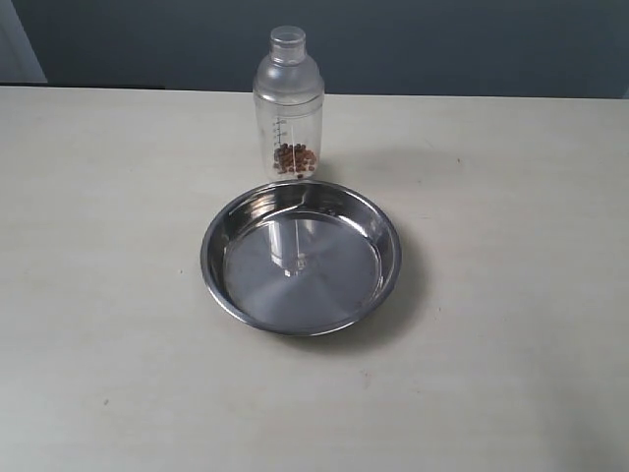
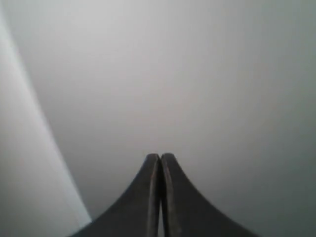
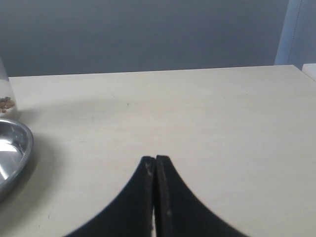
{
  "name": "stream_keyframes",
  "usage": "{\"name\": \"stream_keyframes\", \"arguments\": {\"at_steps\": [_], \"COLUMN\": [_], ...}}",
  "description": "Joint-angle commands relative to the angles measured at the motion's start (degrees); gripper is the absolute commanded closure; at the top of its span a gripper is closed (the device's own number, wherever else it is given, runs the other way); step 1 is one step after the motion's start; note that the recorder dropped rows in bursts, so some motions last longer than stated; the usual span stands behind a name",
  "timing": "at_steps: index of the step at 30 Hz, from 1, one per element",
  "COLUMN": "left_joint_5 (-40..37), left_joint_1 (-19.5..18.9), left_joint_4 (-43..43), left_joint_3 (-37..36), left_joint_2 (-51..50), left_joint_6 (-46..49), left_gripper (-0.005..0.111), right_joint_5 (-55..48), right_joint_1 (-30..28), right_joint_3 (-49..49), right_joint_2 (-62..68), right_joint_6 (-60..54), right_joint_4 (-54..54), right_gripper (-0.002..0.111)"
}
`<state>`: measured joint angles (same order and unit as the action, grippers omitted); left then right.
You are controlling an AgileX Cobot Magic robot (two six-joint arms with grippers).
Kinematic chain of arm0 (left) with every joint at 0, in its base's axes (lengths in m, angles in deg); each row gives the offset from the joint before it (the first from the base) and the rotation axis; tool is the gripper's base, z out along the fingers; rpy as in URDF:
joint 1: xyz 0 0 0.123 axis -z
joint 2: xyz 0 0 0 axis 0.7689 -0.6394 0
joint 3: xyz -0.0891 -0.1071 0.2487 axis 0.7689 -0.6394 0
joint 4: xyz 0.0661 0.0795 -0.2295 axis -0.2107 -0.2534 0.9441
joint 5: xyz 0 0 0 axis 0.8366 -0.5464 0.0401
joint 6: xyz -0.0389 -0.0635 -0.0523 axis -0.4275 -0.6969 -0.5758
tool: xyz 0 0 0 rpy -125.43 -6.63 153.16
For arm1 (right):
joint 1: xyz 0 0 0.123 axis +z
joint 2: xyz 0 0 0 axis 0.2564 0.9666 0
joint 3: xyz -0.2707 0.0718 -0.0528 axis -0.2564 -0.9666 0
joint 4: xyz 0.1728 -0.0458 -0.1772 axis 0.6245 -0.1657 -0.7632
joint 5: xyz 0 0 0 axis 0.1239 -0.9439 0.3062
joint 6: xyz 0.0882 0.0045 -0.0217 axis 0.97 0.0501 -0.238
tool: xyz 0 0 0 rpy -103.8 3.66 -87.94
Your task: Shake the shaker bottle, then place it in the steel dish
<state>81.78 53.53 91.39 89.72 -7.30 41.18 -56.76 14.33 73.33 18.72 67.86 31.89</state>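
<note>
- Fingers of the left gripper were pressed together tip to tip, gripping nothing; the left wrist view showed only a plain grey surface beyond them.
- Fingers of the right gripper were likewise pressed together, gripping nothing; they were over the pale table, apart from both task items.
- The shaker bottle stood upright on the table, just behind the steel dish in the exterior view and outside its rim; whether the two touched could not be told.
- Brown beads lay at the bottom of the bottle; the small round cap sat on the domed top.
- The steel dish lay flat near the middle of the table; its shiny bottom mirrored the bottle.
- Part of the dish rim and a sliver of the bottle showed at the border of the right wrist view.
</note>
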Motion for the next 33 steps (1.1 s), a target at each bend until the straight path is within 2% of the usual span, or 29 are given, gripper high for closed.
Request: {"name": "stream_keyframes", "arguments": {"at_steps": [1, 3, 6, 8, 9, 15, 18, 21, 24, 27, 29, 31, 33], "left_joint_5": [-1.97, -3.86, -17.72, -25.47, -26.82, -29.65, -32.67, -35.11, -32.62, -28.19, -23.42, -16.28, -9.01], "left_joint_1": [0.12, 0.1, 0.1, 0.1, 0.32, 0.31, 0.31, 0.31, 0.31, 1.83, 3.52, 5.05, 6.48], "left_joint_4": [-3.59, -5.67, -3.53, 1.57, 1.57, 0.83, -5.41, -6.46, -11.44, -26.68, -38.91, -57.15, -83.82], "left_joint_3": [-12.05, -16.23, -17.23, -17.23, -17.39, -17.38, -17.38, -17.98, -18.37, -16.98, -15.57, -14.31, -13.86], "left_joint_2": [3.4, 3.14, 1.64, -0.08, -0.94, -6.28, -6.35, -5.32, -4.82, -4.77, -4.16, -3.53, -2.65], "left_joint_6": [-0.55, -2.66, -7.9, -5.18, -3.52, -0.45, -3.86, -3.7, -7.41, -22.8, -38.84, -62.46, -95.91], "left_gripper": [0.106, 0.106, 0.106, 0.106, 0.106, 0.106, 0.106, 0.106, 0.106, 0.106, 0.106, 0.106, 0.106], "right_joint_5": [0.48, 0.48, 0.48, 0.48, 0.48, 0.48, 0.48, 0.48, 0.48, 0.48, 0.48, 0.48, 0.48], "right_joint_1": [0.01, 0.01, 0.01, 0.01, 0.01, 0.01, 0.01, 0.01, 0.01, 0.01, 0.01, 0.01, 0.01], "right_joint_3": [-0.12, -0.12, -0.12, -0.12, -0.12, -0.12, -0.12, -0.12, -0.12, -0.12, -0.12, -0.12, -0.12], "right_joint_2": [-0.25, -0.25, -0.25, -0.25, -0.25, -0.25, -0.25, -0.25, -0.25, -0.25, -0.25, -0.25, -0.25], "right_joint_6": [0.0, 0.0, 0.0, 0.0, 0.0, 0.0, 0.0, 0.0, 0.0, 0.0, 0.0, 0.0, 0.0], "right_joint_4": [-0.08, -0.08, -0.08, -0.08, -0.08, -0.08, -0.08, -0.08, -0.08, -0.08, -0.08, -0.08, -0.08], "right_gripper": [0.109, 0.109, 0.109, 0.109, 0.109, 0.109, 0.109, 0.109, 0.109, 0.109, 0.109, 0.109, 0.109]}}
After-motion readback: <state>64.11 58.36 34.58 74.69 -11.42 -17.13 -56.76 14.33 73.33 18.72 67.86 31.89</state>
